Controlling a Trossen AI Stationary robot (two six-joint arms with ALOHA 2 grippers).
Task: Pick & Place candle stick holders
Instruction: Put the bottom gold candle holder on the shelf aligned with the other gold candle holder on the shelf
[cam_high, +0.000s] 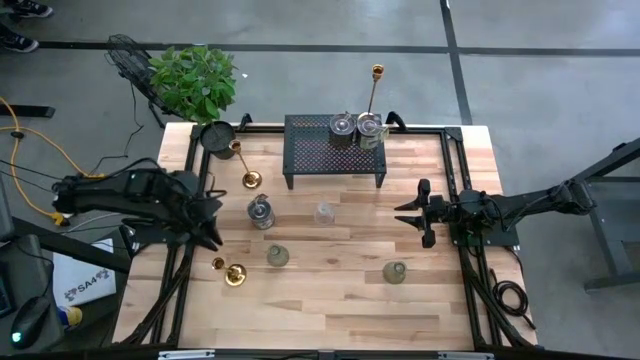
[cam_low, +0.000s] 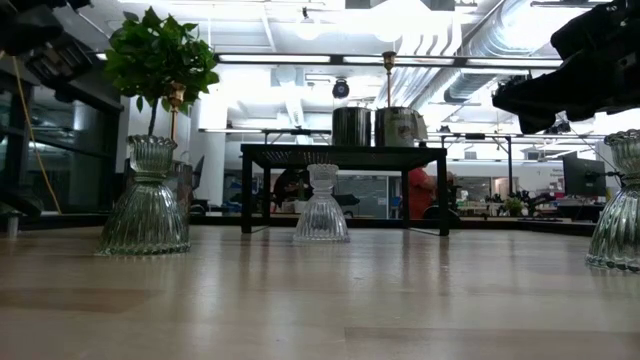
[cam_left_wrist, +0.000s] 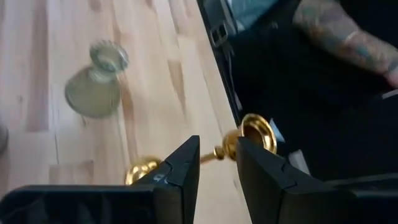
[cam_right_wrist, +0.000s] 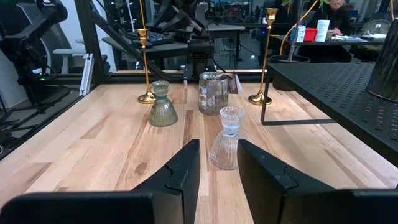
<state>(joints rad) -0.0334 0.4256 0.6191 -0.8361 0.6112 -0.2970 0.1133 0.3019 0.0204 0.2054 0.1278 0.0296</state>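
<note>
A slim gold candlestick (cam_high: 228, 270) stands on the table near its left front; in the left wrist view its top cup (cam_left_wrist: 257, 131), shaft and round base (cam_left_wrist: 142, 169) show. My left gripper (cam_high: 214, 240) is open just above it; the shaft shows in the gap between the fingertips (cam_left_wrist: 217, 158), and I see no touch. A second gold candlestick (cam_high: 247, 168) stands farther back, and a third (cam_high: 374, 95) stands on the black rack (cam_high: 335, 150) beside two silvery cups (cam_high: 343, 125). My right gripper (cam_high: 408, 215) is open and empty at the table's right, facing the clear cup (cam_right_wrist: 226, 140).
On the table stand a silvery cup (cam_high: 260, 211), a clear glass cup (cam_high: 324, 213) and two greenish glass cups (cam_high: 277, 256) (cam_high: 395, 271). A black pot with a green plant (cam_high: 195, 85) stands at the far left corner. A person's arm (cam_left_wrist: 348, 37) shows beyond the table's edge.
</note>
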